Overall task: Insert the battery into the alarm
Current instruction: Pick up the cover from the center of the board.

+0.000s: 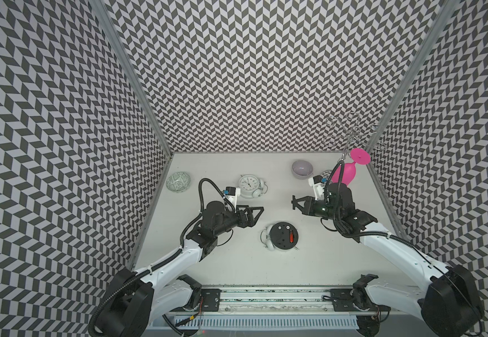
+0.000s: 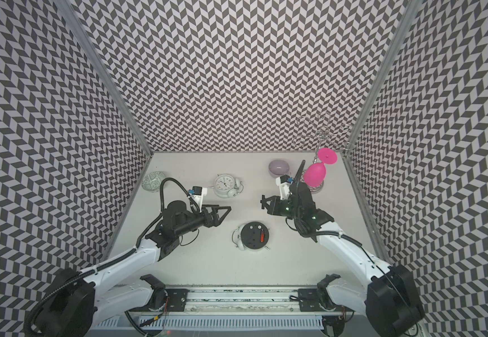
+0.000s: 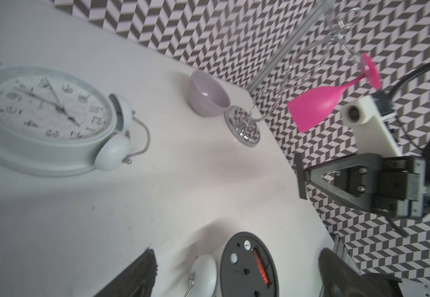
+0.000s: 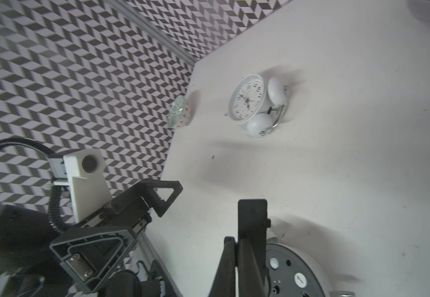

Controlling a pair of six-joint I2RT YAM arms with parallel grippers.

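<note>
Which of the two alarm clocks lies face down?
The nearer clock: its black back faces up, with a red battery in it. The farther clock shows its dial.

The battery (image 1: 290, 237) is red, the alarm (image 1: 277, 239) black-backed white, the glass (image 1: 344, 175) pink, walls (image 1: 251, 73) grey-white chevron.

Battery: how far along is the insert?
Done, by the looks: the red battery lies in the slot on the black back of the face-down alarm. In hand: nothing. The left gripper is open, the right gripper is shut and empty, and both are off the alarm. Left: I cannot tell if the battery is fully seated, and no cover shows over the slot.
</note>
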